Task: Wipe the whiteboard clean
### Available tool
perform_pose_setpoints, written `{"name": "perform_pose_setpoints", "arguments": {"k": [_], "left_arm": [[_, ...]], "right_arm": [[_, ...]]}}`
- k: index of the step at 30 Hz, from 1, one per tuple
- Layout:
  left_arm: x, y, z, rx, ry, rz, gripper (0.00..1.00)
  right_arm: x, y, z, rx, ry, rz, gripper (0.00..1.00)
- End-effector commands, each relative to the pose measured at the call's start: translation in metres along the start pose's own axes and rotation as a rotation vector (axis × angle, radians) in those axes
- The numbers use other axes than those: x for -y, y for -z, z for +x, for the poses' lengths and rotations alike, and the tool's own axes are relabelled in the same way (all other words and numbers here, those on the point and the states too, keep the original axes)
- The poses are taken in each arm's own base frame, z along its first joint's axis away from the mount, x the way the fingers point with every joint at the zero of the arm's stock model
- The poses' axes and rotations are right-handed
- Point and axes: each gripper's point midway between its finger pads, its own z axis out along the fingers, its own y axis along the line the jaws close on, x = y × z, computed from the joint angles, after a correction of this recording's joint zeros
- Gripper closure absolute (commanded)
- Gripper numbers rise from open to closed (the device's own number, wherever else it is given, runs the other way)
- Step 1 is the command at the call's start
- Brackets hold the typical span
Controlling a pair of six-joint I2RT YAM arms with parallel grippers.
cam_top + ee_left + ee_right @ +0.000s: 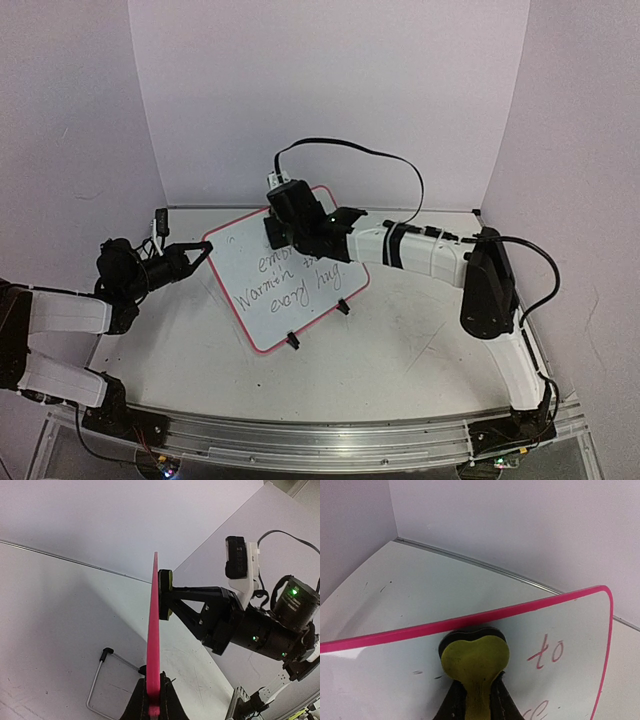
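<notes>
Top external: whiteboard [285,290] sits mid-table, turned corner-on. The left gripper [203,252] is clamped on its 9 o'clock corner. The right gripper [285,228] is closed on a yellow eraser [475,660], which it presses on the board face near the 12 o'clock edge.

Left wrist: board shows edge-on between my left fingers. The eraser is flat against its far side.

Right wrist: eraser pad is touching the face just under the pink frame [485,617]. The red "to" [547,652] is at 3 o'clock of it, unwiped. The rest of the handwriting [290,278] lies toward 6 o'clock.

Risks, as I judge them:
- Only one corner is held, so a firm push from the eraser could pivot the board or work it out of the left jaws.
- The pad is close to the rim, and a stroke toward 12 would run off the edge.
- I cannot tell whether the black feet [292,341] bear on the table, so I am not counting on support there.
</notes>
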Motion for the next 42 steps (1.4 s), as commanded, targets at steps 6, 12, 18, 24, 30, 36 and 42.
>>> {"name": "perform_pose_setpoints", "arguments": {"k": [6, 12, 18, 24, 30, 36, 42], "left_arm": [[0.032, -0.005, 0.016, -0.081, -0.120, 0.148, 1.00], [0.034, -0.004, 0.016, -0.077, -0.132, 0.152, 1.00], [0.037, -0.002, 0.016, -0.073, -0.140, 0.157, 1.00], [0.039, -0.002, 0.015, -0.072, -0.143, 0.162, 1.00], [0.040, -0.002, 0.016, -0.075, -0.145, 0.166, 1.00], [0.040, -0.003, 0.016, -0.076, -0.147, 0.169, 1.00], [0.042, -0.002, 0.015, -0.074, -0.152, 0.173, 1.00]], "right_arm": [[-0.112, 0.049, 0.020, -0.031, 0.117, -0.193, 0.97], [-0.107, 0.050, 0.021, -0.038, 0.109, -0.121, 0.97], [-0.060, 0.035, 0.022, -0.058, 0.078, 0.016, 0.97], [-0.010, 0.019, 0.016, -0.078, 0.026, 0.086, 0.97], [-0.040, 0.023, 0.012, -0.067, 0.029, -0.027, 0.97], [-0.091, 0.042, 0.013, -0.039, 0.049, -0.162, 0.98], [-0.085, 0.043, 0.011, -0.021, 0.023, -0.147, 0.99]]}}
